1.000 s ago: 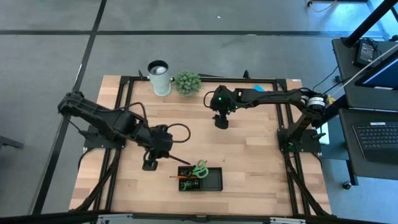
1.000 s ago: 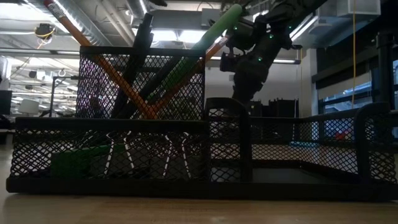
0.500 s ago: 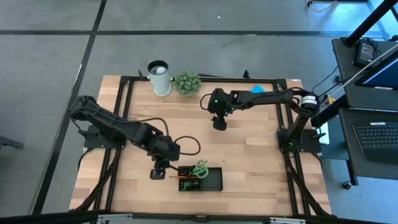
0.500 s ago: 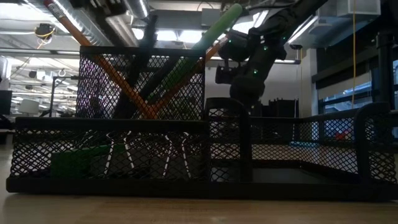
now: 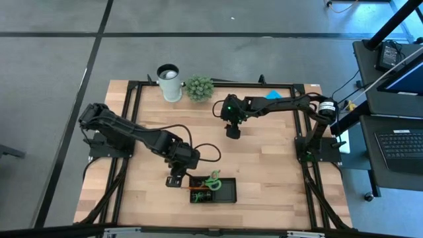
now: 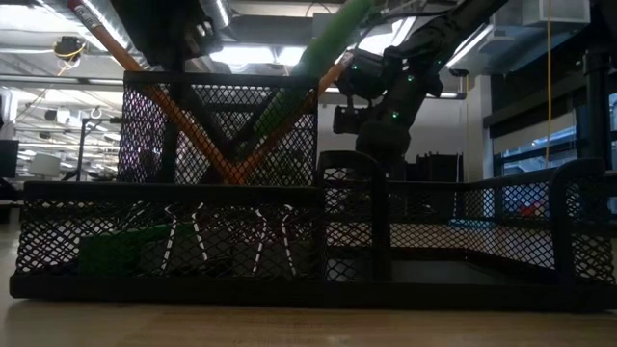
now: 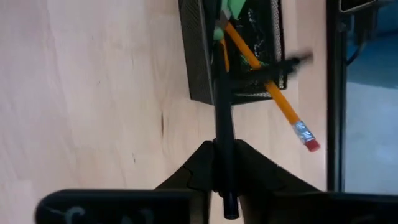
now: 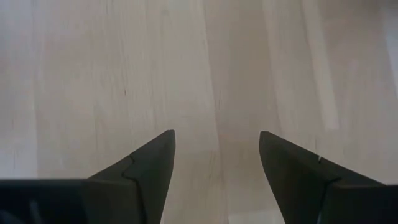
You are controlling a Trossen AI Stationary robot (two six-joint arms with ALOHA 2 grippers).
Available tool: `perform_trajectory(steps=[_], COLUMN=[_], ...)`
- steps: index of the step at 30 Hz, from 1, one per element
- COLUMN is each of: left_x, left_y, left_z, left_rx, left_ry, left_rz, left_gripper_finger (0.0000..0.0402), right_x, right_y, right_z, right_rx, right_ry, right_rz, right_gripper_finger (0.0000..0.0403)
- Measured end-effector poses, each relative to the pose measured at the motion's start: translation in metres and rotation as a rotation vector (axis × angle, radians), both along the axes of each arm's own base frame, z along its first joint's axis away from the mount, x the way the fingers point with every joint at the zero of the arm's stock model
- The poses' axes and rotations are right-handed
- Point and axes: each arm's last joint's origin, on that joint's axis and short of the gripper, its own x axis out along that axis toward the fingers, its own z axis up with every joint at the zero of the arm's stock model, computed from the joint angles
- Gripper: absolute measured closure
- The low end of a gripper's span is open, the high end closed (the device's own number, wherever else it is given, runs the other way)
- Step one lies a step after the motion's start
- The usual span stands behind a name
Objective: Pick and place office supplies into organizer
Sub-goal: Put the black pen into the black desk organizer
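Left wrist view: the left claw (image 7: 222,163) is clenched on a slim black pen (image 7: 221,106), its tip over the black mesh organizer (image 7: 200,56) at the pale wooden bench's (image 5: 264,165) near edge. Leaning orange pencils (image 7: 264,84) may deflect the pen. The right claw (image 8: 216,163) hovers released, farther back.

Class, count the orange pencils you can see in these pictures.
2, both standing crossed in the organizer's tall mesh compartment: one pencil, the other pencil. More may be hidden behind the mesh.
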Motion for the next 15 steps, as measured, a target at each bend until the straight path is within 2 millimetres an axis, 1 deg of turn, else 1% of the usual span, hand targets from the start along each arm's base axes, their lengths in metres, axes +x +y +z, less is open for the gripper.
perform_trajectory(steps=[9, 15], left_x=[0.0042, 0.0101], left_y=[0.0026, 0.0007], left_z=[-0.0031, -0.0094], left_rx=[0.024, 0.038], left_ry=[-0.027, -0.043], left_rz=[-0.090, -0.143], left_gripper_finger=[0.0359, 0.0359], right_x=[0.0010, 0.0017], right_y=[-0.0003, -0.0005], right_z=[0.0006, 0.0010], right_rx=[-0.005, -0.008], right_ry=[-0.012, -0.020], right_rz=[0.002, 0.003], right_gripper_finger=[0.0167, 0.0167])
